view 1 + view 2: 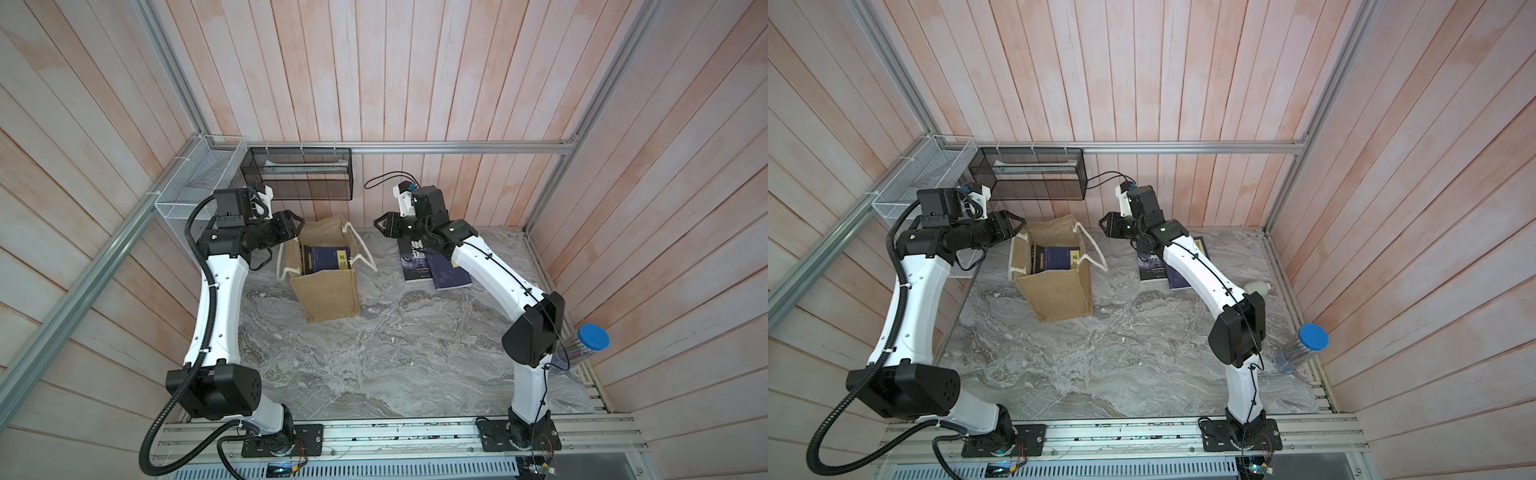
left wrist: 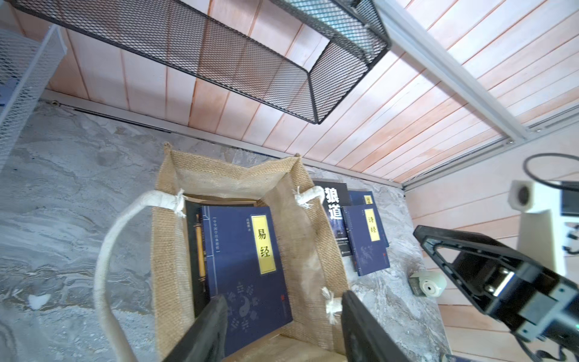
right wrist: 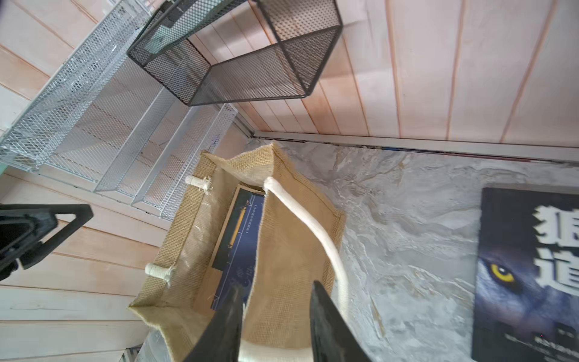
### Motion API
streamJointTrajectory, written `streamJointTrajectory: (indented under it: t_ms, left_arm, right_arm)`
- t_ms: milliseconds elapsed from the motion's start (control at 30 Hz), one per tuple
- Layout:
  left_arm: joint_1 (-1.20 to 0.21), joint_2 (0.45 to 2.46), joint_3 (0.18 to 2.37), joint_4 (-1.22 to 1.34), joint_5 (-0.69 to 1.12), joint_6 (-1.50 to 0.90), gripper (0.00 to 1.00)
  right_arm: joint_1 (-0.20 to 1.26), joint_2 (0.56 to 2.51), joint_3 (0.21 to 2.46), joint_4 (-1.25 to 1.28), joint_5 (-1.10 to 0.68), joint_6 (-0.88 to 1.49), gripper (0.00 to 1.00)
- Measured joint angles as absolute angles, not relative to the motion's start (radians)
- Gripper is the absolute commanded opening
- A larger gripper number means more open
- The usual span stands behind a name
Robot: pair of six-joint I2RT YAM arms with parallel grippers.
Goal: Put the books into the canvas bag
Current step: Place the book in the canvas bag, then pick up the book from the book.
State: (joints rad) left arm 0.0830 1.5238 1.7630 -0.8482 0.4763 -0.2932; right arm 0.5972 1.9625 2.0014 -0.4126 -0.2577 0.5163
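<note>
Left wrist view: left hand (image 2: pixel 283 297), spread wide and empty, hangs above the canvas bag (image 2: pixel 170 250) holding navy books (image 2: pixel 244 266). Right hand (image 3: pixel 275 285), only partly open and empty, hangs between the bag and loose books (image 2: pixel 369 247) on the counter (image 2: pixel 62 203).

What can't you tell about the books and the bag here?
- How many books sit in the canvas bag: the top navy book covers those beneath, all views.
- Books on the table: the right arm partly covers them in both top views.
- Wolf-cover book: cut off by the right wrist view's edge.
- Small white object: left wrist view, too small to identify.
</note>
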Motion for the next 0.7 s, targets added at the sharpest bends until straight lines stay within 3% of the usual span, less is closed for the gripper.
streamJointTrajectory:
  t_ms: [333,700]
  left_arm:
    - [-0.284,1.575,1.588,-0.627,0.430,-0.434,0.57]
    - [-0.558,1.872,1.605,-0.312,0.349,-0.587,0.56]
  right_arm:
    - [0.299,1.818,1.579,-0.305,-0.220,0.504,0.43]
    - [0.132,1.937,1.531,-0.199,-0.172,0.473,0.50]
